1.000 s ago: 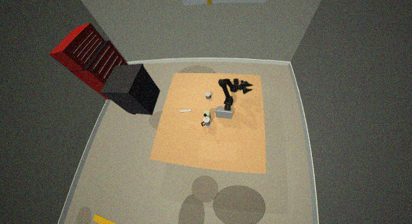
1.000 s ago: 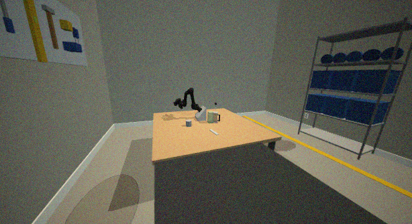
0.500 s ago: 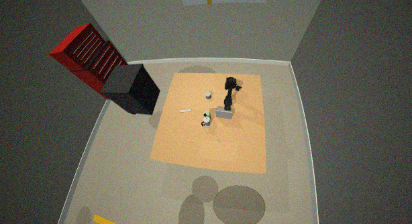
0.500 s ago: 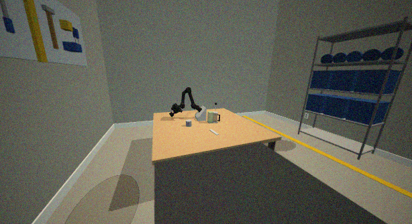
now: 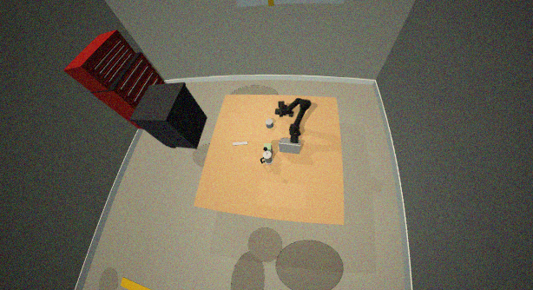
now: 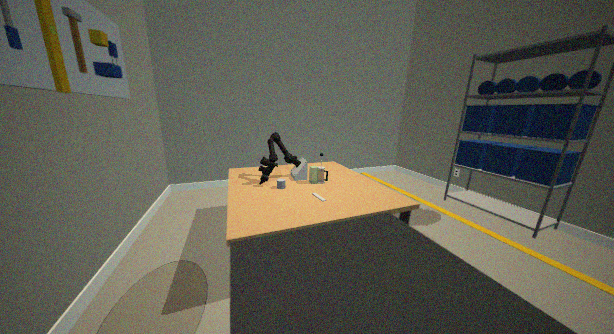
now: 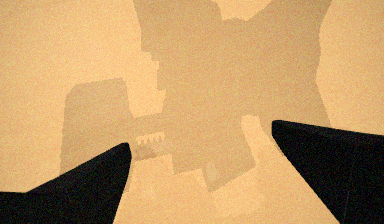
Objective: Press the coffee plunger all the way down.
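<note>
Pincer (image 6: 263,179) gapes empty over the orange table (image 6: 300,208), grey walls around, press (image 6: 317,174) apart

A small grey cup (image 5: 269,122) stands on the orange counter (image 5: 278,194), and a flat white strip (image 5: 240,143) lies well apart from it. A red tool chest (image 5: 114,72) stands off the counter's corner with a black box (image 5: 170,115) just beside it. On one wall hangs a white board (image 6: 60,40) with a yellow bar, a hammer and blue shapes. A metal shelf rack (image 6: 530,123) holds blue bins and dark blue rolls. A yellow line (image 6: 480,228) runs along the floor.
</note>
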`<state>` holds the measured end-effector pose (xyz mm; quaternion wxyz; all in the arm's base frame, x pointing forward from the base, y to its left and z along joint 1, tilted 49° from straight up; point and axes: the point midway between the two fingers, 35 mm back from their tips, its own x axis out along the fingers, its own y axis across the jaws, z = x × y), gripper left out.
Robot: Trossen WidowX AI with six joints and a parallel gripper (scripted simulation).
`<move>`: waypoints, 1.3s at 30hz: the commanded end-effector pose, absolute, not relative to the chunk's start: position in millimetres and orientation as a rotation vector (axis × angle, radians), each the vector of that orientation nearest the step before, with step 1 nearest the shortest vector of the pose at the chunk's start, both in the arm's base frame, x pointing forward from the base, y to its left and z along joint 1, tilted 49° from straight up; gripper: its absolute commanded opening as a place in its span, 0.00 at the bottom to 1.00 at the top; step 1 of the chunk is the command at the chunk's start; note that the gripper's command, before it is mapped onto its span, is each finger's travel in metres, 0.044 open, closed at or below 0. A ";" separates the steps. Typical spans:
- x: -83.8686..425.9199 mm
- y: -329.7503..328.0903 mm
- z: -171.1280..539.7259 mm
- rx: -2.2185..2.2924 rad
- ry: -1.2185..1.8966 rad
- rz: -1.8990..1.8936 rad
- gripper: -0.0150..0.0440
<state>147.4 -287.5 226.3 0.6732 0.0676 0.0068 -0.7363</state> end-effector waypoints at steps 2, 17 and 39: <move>219.9 -248.6 208.4 0.127 0.162 -1.407 1.00; 340.3 -26.5 143.6 -0.138 0.552 -0.625 1.00; 178.0 258.5 70.9 -0.887 0.733 0.363 1.00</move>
